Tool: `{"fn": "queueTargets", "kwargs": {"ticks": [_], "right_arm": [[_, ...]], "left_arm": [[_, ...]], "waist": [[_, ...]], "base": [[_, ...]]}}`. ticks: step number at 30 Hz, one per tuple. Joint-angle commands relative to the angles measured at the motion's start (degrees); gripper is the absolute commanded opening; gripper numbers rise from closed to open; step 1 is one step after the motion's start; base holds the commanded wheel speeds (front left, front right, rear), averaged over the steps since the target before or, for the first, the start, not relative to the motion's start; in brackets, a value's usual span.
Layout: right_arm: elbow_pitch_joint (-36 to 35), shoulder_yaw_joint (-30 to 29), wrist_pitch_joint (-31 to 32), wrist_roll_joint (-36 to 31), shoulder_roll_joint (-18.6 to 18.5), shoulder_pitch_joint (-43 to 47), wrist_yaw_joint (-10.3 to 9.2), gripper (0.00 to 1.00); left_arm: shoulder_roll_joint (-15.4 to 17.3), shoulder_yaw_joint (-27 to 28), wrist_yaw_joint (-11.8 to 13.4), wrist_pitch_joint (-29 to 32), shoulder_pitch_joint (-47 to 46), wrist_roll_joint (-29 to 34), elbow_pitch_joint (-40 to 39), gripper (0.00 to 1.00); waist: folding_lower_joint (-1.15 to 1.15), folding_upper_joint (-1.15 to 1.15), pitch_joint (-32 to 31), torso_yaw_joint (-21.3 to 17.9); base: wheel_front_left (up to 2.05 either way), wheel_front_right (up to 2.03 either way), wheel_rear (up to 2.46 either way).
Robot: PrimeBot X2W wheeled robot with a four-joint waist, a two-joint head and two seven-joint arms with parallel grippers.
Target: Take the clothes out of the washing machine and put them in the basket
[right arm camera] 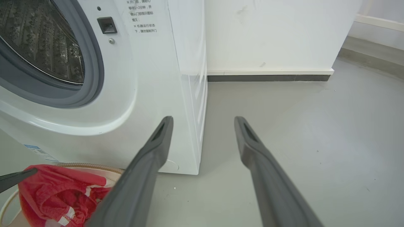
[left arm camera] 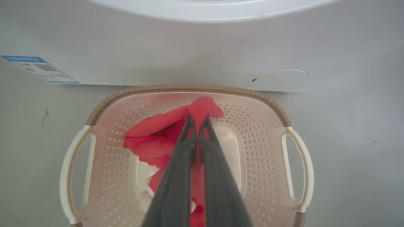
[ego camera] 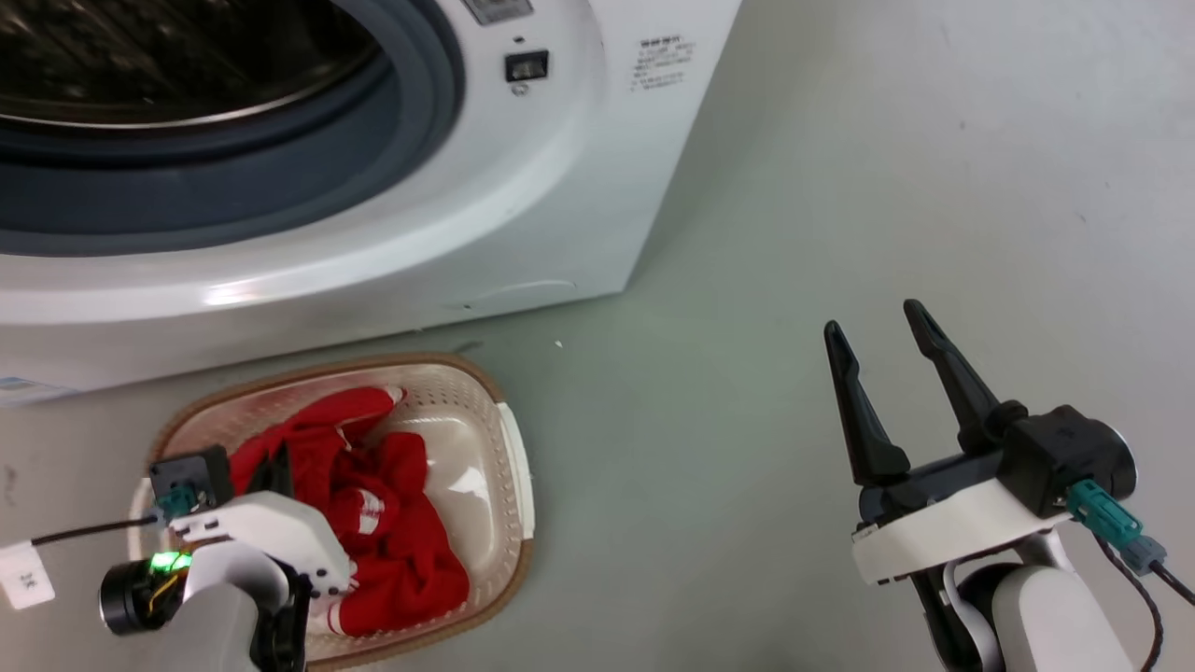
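Bare grey floor (ego camera: 840, 168) meets a white wall (right arm camera: 268, 31) with dark skirting (right arm camera: 268, 78). The basket (left arm camera: 189, 89) stands before the washing machine (ego camera: 523, 215). The left gripper (left arm camera: 198, 120) pinches the clothes (ego camera: 401, 551) inside; the right gripper (ego camera: 871, 322) gapes over the floor.

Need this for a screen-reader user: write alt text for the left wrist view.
The left gripper, shut on red clothes, hangs over a cream perforated basket on the grey floor before the white washing machine.

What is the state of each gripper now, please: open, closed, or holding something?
Left gripper: closed on the red garment, over the basket.
Right gripper: open, holding nothing.
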Motion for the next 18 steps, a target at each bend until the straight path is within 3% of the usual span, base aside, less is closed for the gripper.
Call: {"fn": "queueTargets", "kwargs": {"ticks": [1,18], "right_arm": [[0.19,0.20,-0.41,0.27,0.07,-1.12,-0.04,1.00],[1.57,2.72,-4.14,2.64,0.09,-7.57,-0.04,1.00]], "left_arm": [[-0.30,-0.15,-0.58,-0.89,-1.72,0.36,1.72,0.00],[-1.11,-1.10,-3.79,-3.66,-18.85,-0.17,32.65,0.00]], "waist": [[-0.01,0.00,3.94,-3.10],[-0.01,0.00,15.90,-8.42]], "base": [[0.00,0.00,0.00],[0.00,0.00,0.00]]}}
